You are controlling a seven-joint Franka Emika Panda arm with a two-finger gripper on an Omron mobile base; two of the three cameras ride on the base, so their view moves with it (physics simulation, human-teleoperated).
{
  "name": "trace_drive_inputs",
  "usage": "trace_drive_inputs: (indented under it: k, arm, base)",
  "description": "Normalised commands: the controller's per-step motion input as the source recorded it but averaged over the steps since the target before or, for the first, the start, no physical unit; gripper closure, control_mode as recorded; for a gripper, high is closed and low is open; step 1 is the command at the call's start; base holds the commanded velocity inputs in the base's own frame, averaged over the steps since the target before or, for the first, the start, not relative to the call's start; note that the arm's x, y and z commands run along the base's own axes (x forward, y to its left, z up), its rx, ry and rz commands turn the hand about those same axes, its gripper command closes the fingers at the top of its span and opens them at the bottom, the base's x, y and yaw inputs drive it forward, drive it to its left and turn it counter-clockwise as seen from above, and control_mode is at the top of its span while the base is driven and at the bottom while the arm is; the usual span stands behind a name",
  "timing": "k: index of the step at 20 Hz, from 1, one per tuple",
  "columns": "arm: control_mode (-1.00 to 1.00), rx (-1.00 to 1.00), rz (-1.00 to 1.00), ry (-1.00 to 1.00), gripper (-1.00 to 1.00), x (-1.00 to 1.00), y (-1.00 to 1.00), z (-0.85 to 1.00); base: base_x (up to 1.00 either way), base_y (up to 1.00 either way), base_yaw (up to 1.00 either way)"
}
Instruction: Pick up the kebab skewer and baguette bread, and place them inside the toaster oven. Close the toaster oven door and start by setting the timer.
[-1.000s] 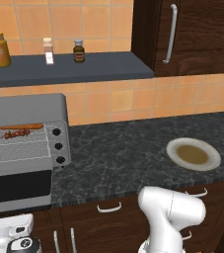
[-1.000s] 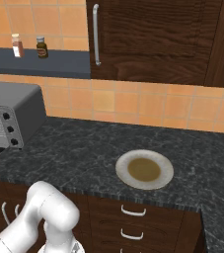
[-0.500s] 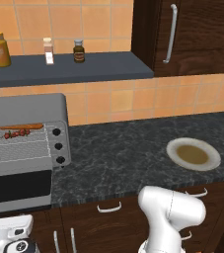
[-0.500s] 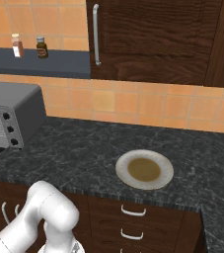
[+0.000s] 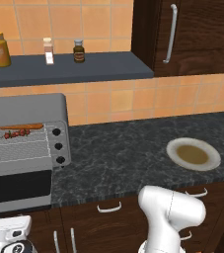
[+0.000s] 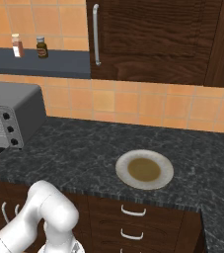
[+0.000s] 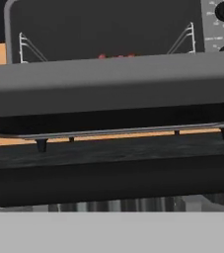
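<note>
Left base view: boxy silver-grey toaster oven [image 5: 27,111] on dark speckled counter [image 5: 133,153]. Red-chunked kebab skewer [image 5: 16,133] and slender orange-brown baguette bread [image 5: 20,127] lie on its wire rack; dark glass toaster oven door [image 5: 15,185] hangs open. The arm at lower left has shifted slightly in the last second.

Right base view: oven unchanged; empty white plate [image 6: 144,169] well apart.

Hand view: door edge close ahead. Tool's opening cannot be told. Judgement: loading done, door closing next.
</note>
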Motion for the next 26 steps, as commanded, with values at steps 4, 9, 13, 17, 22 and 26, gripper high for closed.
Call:
trace_drive_inputs:
  k: [4, 9, 13, 17, 22, 26]
  arm:
    - [-1.0, 0.0, 0.0, -0.01, -1.0, 0.16, 0.02, 0.07]
    - [-1.0, 0.0, 0.0, -0.05, -1.0, 0.08, 0.0, 0.25]
    - [-1.0, 0.0, 0.0, -0.08, -1.0, 0.07, 0.0, 0.42]
    - [-1.0, 0.0, 0.0, -0.09, -1.0, 0.17, 0.0, 0.47]
    - [-1.0, 0.0, 0.0, -0.07, -1.0, 0.22, 0.0, 0.38]
    - [-1.0, 0.0, 0.0, -0.04, -1.0, 0.3, 0.0, 0.38]
  base:
    - [0.0, 0.0, 0.0]
    - [0.0, 0.0, 0.0]
    - [0.0, 0.0, 0.0]
    - [0.0, 0.0, 0.0]
    - [0.0, 0.0, 0.0]
    - [0.0, 0.0, 0.0]
